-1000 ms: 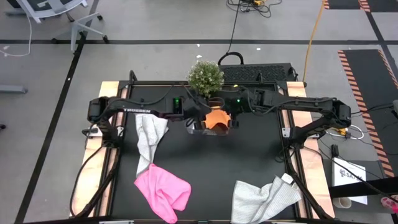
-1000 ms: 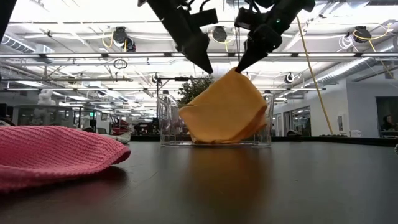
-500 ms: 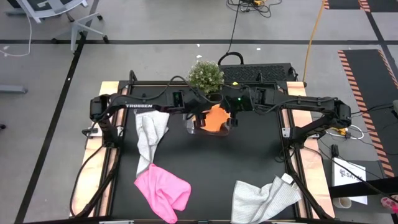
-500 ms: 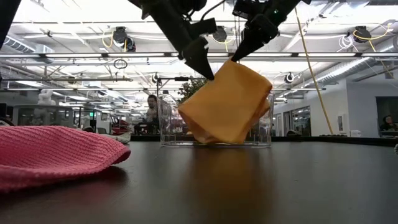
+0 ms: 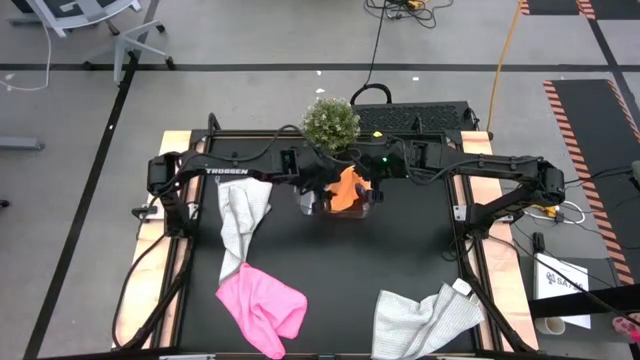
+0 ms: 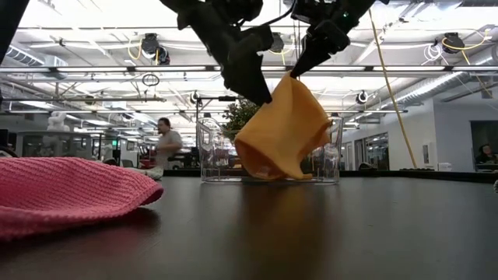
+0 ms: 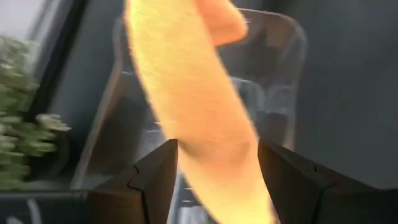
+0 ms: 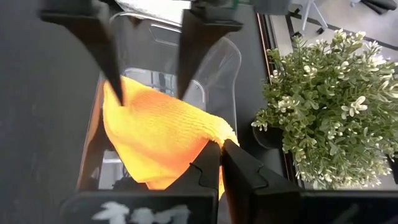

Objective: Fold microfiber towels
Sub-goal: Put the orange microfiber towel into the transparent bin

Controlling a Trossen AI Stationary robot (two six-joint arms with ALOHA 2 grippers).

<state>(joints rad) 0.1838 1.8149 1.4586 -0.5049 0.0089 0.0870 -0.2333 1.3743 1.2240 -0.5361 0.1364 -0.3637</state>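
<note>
Loose orange-yellow microfiber towel point(image 6: 284, 132) hangs over the clear plastic tub point(image 6: 331, 159) at the table's far middle, lower end already inside the walls. Right gripper point(image 8: 221, 163), fingers pinched together on the towel's top corner, carries it. Left gripper point(image 7: 214, 165), fingers spread apart, straddles the cloth just beside it without clamping. Towel's long axis runs near vertical, straight below the right gripper, tub directly beneath. Likely next: left gripper closes on the towel while the right still holds it. Pink towel point(image 5: 262, 306) and two grey towels point(image 5: 240, 225) point(image 5: 425, 320) lie unfolded nearer the front.
</note>
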